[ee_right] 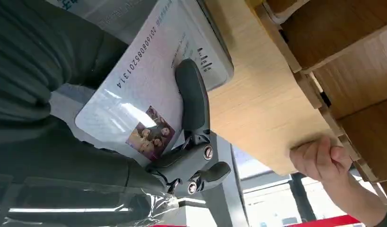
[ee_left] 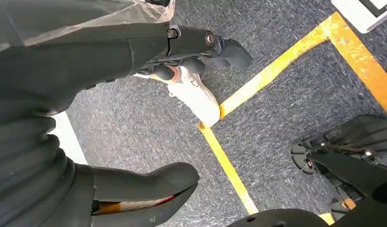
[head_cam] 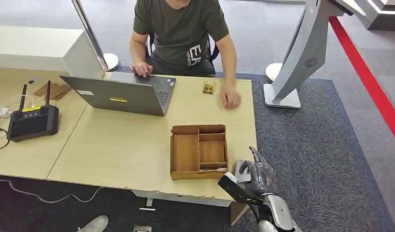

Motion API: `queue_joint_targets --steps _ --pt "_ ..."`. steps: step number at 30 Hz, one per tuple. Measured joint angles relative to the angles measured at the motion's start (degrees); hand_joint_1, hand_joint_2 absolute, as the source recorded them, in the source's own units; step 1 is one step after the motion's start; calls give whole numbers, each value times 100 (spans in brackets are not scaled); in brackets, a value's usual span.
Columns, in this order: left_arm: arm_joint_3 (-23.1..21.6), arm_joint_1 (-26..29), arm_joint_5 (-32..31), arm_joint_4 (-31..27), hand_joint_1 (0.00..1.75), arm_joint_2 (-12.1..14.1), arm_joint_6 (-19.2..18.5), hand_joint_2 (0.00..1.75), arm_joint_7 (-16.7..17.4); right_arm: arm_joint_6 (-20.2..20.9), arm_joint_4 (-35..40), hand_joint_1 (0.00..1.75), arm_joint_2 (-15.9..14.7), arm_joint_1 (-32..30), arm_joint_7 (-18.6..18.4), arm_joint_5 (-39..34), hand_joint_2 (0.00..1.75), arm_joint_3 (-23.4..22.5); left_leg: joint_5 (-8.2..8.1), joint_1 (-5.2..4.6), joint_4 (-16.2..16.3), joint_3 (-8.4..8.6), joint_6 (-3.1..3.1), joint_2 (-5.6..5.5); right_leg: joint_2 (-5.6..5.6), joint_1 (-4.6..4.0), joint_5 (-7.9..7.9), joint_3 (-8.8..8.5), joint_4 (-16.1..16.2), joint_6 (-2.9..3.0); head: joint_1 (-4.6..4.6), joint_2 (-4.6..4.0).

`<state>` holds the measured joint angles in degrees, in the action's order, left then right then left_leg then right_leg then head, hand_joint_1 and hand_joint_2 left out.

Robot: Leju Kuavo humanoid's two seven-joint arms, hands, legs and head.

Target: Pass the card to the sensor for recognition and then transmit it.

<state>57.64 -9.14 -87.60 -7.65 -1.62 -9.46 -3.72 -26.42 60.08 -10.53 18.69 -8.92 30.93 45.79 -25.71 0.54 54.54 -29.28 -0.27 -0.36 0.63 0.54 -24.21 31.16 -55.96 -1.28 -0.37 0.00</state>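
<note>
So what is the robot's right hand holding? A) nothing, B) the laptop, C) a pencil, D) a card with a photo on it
D: in the right wrist view the right hand pins a card with a small photo and a printed number, a dark finger lying across its face.

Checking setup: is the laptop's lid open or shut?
Open: the laptop has its lid raised, keyboard visible, facing the seated person.

An open laptop (head_cam: 125, 93) and a black controller (head_cam: 32, 121) sit on the wooden table (head_cam: 118, 150)
</note>
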Motion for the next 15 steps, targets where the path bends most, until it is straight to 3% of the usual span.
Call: queue_joint_targets --steps 9,15 --pt "11 1 -9 0 0 0 0 175 0 -59 -66 175 79 11 -4 319 175 -42 0 0 0 1 0 0 0 0 0 0 -1 0 -2 0" --pt "55 10 -39 0 0 2 0 175 -17 -79 317 175 7 -1 -275 699 175 -214 1 0 0 0 0 0 0 0 0 1 0 0 -2 0"
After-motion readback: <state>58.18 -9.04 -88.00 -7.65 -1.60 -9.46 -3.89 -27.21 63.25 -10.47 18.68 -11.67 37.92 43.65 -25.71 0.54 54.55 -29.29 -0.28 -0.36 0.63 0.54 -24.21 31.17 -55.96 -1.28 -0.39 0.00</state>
